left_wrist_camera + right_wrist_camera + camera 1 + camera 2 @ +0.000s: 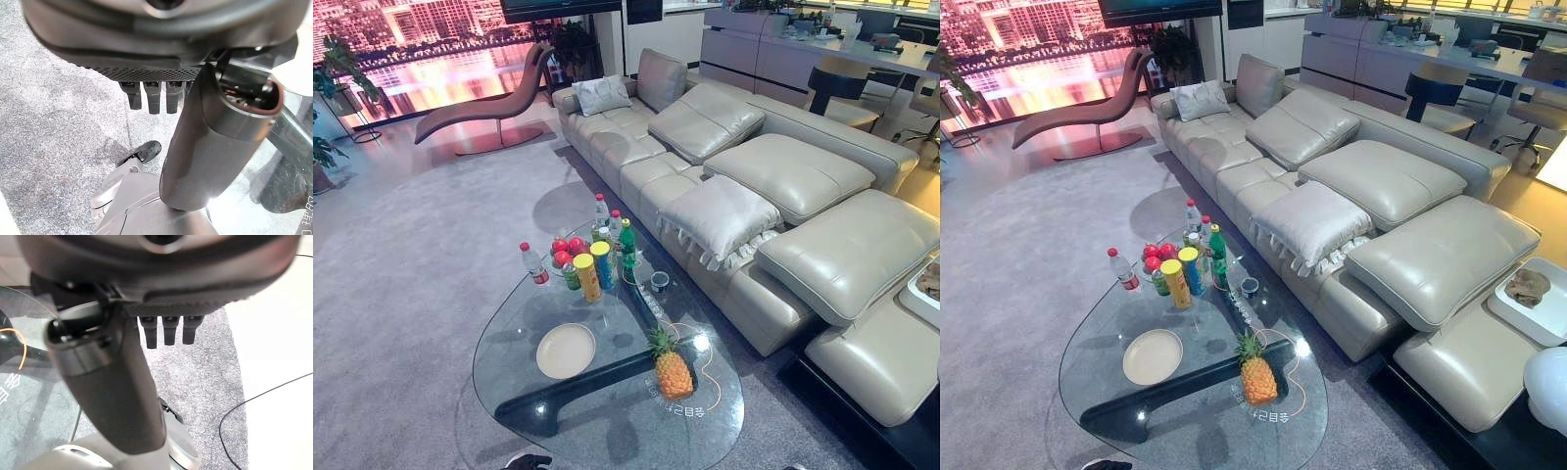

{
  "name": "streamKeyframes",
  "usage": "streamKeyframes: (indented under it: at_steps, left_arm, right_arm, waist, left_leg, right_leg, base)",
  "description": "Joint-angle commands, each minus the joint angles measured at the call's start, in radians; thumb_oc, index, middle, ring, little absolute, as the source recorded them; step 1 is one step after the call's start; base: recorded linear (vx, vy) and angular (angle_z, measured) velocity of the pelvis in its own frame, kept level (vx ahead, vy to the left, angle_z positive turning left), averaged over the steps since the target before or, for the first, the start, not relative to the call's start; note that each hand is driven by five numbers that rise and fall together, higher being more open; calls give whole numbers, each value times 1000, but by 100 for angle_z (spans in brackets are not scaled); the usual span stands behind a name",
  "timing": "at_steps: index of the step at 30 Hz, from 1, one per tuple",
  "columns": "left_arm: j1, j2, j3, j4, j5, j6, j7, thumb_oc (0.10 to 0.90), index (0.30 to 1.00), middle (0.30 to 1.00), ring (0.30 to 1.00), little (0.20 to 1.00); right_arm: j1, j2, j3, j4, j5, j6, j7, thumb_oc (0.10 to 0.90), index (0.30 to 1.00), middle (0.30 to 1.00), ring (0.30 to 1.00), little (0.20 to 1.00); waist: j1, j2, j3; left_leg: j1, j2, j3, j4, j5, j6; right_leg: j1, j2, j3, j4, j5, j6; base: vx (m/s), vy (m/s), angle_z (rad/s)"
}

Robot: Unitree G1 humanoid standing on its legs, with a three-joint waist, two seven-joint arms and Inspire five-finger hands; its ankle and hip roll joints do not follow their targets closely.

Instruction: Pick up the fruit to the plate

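Pineapple (672, 372) beside plate (566, 351)

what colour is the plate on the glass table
The plate is cream, plain with no pattern, lying empty beside the pineapple; clearest in the left eye view.

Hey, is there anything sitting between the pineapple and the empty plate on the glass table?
Nothing visible does. The pineapple lies on its side near the table's sofa-side edge, and the plate lies empty just to its left. Bare glass table separates them. The bottles, cans and red fruit cluster farther back, off that path.
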Motion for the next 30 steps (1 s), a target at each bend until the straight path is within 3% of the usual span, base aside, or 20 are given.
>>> streamKeyframes:
  at_steps: [1, 30]
  left_arm:
    - [-103, -12, -8, 78, 20, -16, -19, 800, 900, 900, 900, 900]
    - [-99, -9, -5, 72, 10, -24, -5, 800, 900, 900, 900, 900]
  right_arm:
    - [-110, -5, -14, 84, -25, -15, -28, 800, 900, 900, 900, 900]
    - [-108, -10, -13, 48, -9, 5, -27, 800, 900, 900, 900, 900]
  waist:
    - [29, -16, 52]
    - [32, -23, 51]
  left_leg:
    - [42, 2, -3, 6, -76, 1]
    - [50, 6, -2, 6, -80, 0]
  right_leg:
    - [-9, -26, -42, 5, 13, 15]
    - [-1, -25, -43, 6, 11, 16]
  base:
    - [0, 0, 0]
    - [0, 0, 0]
